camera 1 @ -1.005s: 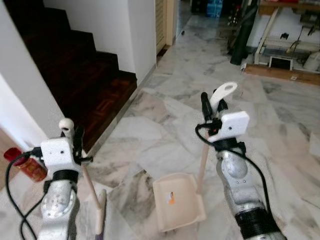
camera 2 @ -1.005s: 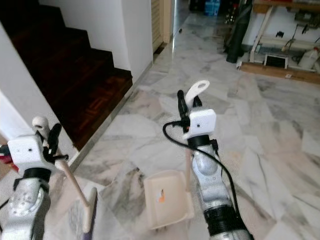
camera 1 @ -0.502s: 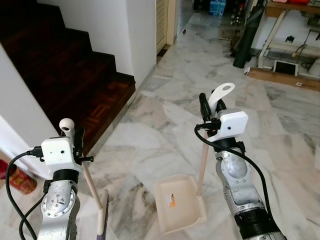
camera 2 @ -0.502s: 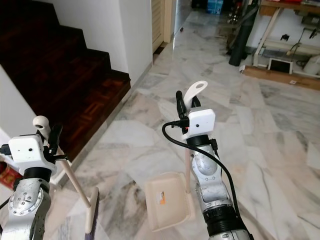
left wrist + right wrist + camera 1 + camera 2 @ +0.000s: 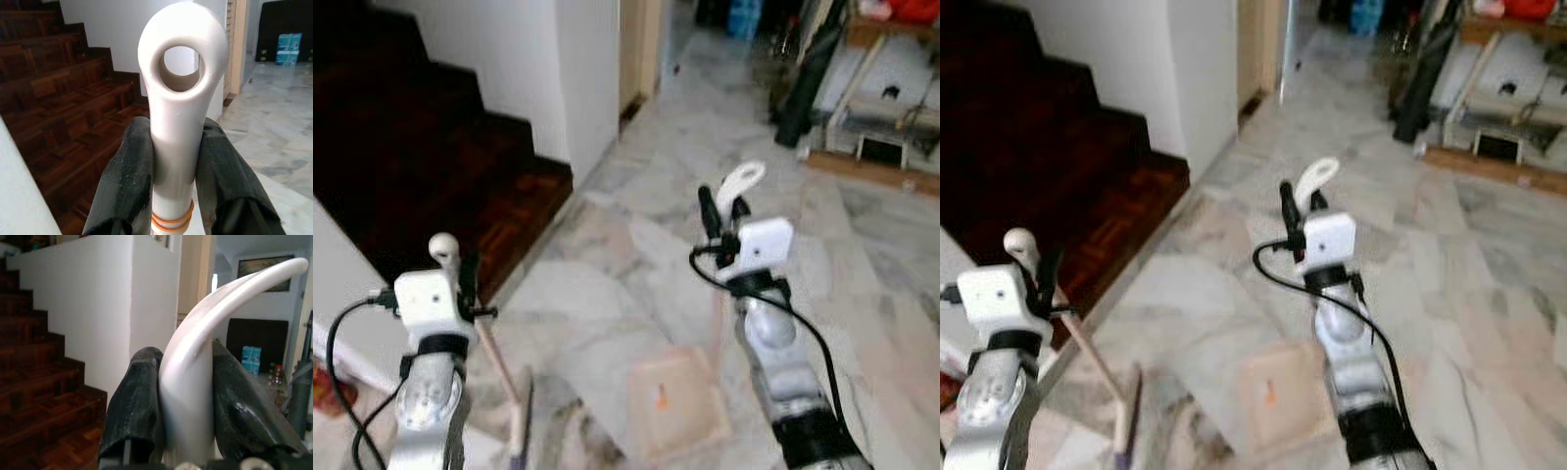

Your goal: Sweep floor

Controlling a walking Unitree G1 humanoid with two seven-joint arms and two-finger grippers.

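The left gripper (image 5: 176, 161) is clamped on the broom handle (image 5: 180, 93) just below its ringed top; the broom head (image 5: 519, 431) rests on the marble floor (image 5: 636, 245) beneath it; the right gripper (image 5: 185, 396) grasps the dustpan handle (image 5: 205, 347) near its curved top, the dustpan (image 5: 677, 401) sitting on the floor below, just beside the broom; dark wooden stairs (image 5: 421, 166) rise at the left.

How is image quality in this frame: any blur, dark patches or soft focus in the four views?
Left eye view and right eye view: smeared by motion blur; the dustpan and floor veining are soft, the staircase is very dark. Left wrist view: sharp on the broom handle in the left claw. Right wrist view: the dustpan handle in the right claw is slightly soft, with a bright background.
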